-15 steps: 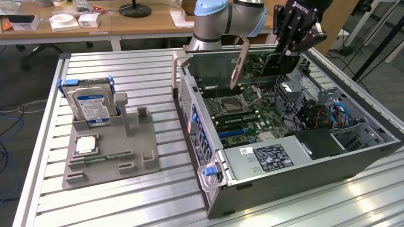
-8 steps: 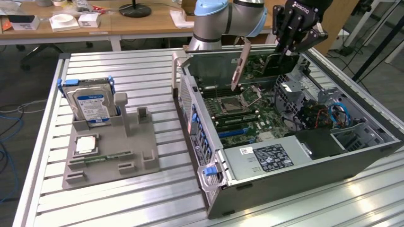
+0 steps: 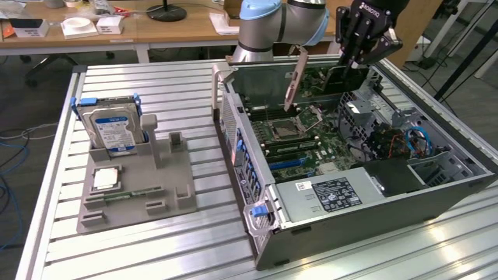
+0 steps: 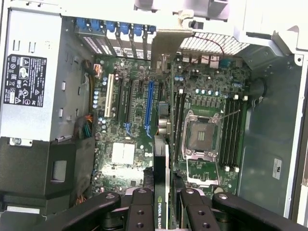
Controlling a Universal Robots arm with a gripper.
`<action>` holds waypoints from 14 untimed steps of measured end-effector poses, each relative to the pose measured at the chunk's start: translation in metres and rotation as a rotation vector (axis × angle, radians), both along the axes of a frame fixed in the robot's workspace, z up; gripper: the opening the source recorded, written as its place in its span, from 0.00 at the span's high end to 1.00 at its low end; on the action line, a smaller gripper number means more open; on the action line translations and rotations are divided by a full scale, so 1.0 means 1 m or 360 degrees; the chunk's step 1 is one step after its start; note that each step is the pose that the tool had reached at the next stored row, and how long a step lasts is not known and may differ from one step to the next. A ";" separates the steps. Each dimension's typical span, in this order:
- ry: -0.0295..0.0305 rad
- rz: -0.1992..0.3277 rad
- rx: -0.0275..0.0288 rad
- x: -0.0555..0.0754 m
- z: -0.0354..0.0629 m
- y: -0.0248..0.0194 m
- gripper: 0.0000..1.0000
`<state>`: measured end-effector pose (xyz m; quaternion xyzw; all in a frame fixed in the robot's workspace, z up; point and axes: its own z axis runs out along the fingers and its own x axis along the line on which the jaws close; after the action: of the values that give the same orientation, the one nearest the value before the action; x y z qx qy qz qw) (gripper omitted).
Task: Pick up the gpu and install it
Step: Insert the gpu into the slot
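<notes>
The gpu [image 3: 321, 79], a thin dark card with a long metal bracket [image 3: 295, 79] at one end, hangs on edge over the open computer case [image 3: 233, 134]. My gripper [image 3: 354, 58] comes down from above and is shut on the card's upper edge. In the wrist view the gpu [image 4: 162, 163] appears edge-on between my black fingers [image 4: 142, 211], with its bracket [image 4: 166, 45] toward the case's rear slots. It floats above the motherboard [image 4: 125, 125], close to the blue expansion slot [image 4: 149, 103] and clear of it.
On the exterior view's left, a grey fixture [image 3: 175, 175] holds a hard drive [image 3: 115, 125], a processor chip [image 3: 105, 178] and a memory stick [image 3: 125, 195]. Inside the case are the processor socket [image 3: 292, 125], power supply [image 3: 330, 192] and drive cage [image 3: 435, 169].
</notes>
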<state>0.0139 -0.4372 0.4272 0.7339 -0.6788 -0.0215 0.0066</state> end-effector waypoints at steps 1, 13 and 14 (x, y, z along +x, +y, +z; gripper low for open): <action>-0.00060 0.0000 0.00000 0.000 -0.0003 0.0001 0.74; -0.00460 0.0000 -0.00003 0.000 -0.0028 0.0004 0.74; -0.00461 0.0000 -0.00002 0.000 -0.0028 0.0004 0.74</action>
<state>0.0140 -0.4367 0.4244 0.7341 -0.6789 -0.0108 -0.0032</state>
